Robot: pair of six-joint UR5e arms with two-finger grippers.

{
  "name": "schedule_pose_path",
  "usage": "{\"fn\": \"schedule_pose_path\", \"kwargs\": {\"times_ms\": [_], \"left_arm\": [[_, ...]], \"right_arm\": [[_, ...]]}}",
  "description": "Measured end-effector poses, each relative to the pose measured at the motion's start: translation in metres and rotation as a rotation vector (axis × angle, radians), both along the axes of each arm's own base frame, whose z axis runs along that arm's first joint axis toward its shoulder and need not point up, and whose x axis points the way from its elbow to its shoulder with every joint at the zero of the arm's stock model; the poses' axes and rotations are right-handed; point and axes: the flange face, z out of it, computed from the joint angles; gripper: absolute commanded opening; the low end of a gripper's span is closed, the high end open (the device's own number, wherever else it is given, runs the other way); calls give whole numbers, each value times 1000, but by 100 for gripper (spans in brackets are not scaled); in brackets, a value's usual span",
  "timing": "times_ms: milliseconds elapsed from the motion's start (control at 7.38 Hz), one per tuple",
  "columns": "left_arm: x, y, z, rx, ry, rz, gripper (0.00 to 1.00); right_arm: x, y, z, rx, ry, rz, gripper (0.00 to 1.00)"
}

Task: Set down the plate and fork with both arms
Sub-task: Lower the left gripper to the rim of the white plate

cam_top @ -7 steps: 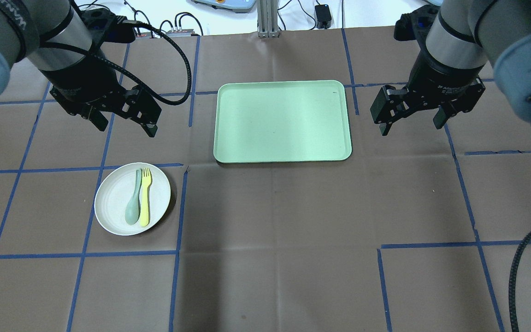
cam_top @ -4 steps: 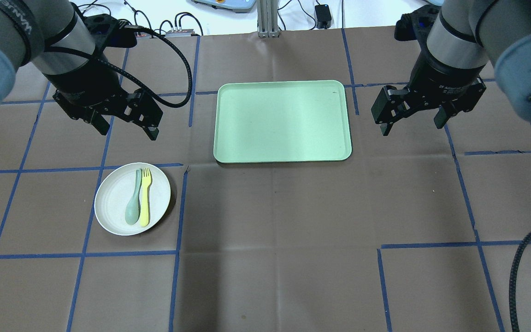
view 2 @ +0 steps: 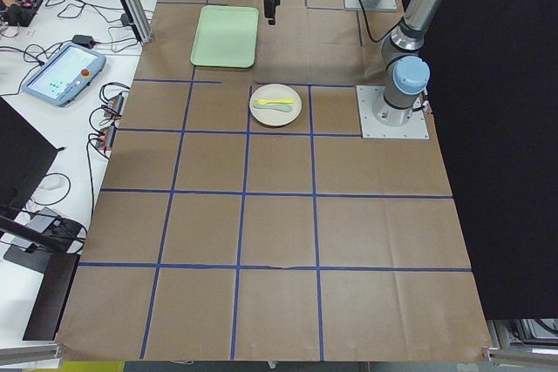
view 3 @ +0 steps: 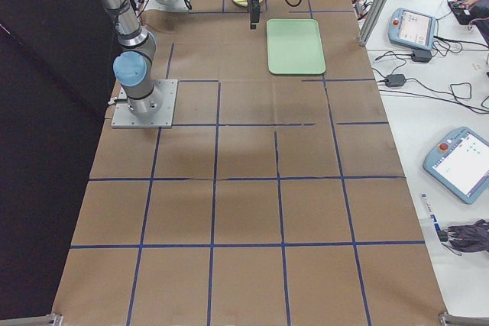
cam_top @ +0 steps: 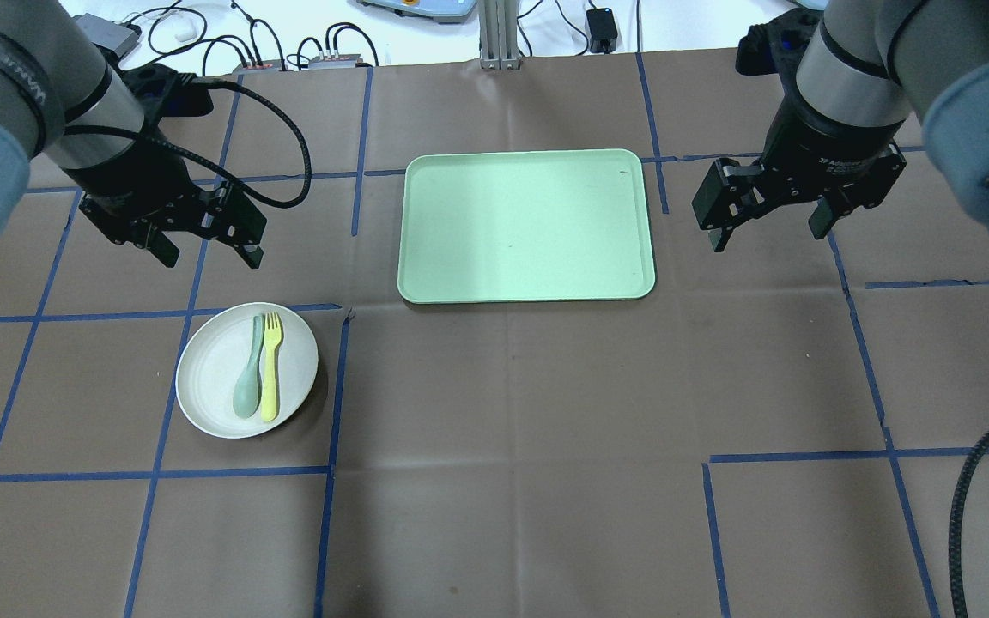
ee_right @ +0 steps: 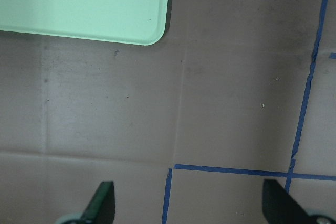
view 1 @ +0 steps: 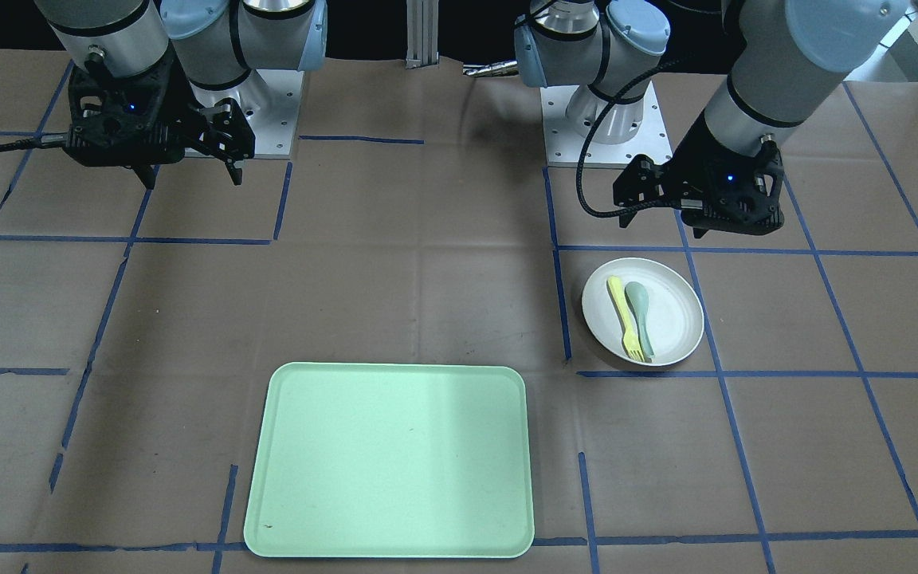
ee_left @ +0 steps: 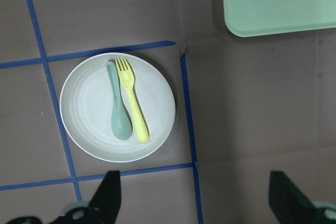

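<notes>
Plate [cam_top: 207, 386]: round, off-white, shallow, with a raised rim and faint concentric rings. It sat flat on the bench [cam_top: 546, 429] on my left side, inside a square of blue tape [cam_top: 237, 471] and well apart from the tray [cam_top: 526, 257].

Fork [cam_top: 270, 369]: slim, pale yellow matte plastic with short tines. It lay flat in the plate, tines pointing away from me, close alongside a grey-green spoon [cam_top: 248, 382].

Tray: mint-green rectangle with rounded corners and a low lip.

Bench surface: matte brown and creased.

My left fingers [cam_top: 211, 236] were spread wide and held nothing, hanging high above the plate.

My right fingers [cam_top: 769, 219] were likewise spread wide and empty, near the tray's right short edge.
</notes>
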Motion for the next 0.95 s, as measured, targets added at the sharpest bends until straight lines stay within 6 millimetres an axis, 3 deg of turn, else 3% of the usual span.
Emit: {"fn": "schedule_pose_path", "kwargs": {"times_ms": [542, 948], "left_arm": [[99, 18, -89, 53, 54, 17, 100], [142, 21, -137, 110, 145, 104, 100]], "right_arm": [[0, 0, 0, 1, 1, 0, 100], [0, 0, 0, 1, 0, -1, 100]]}}
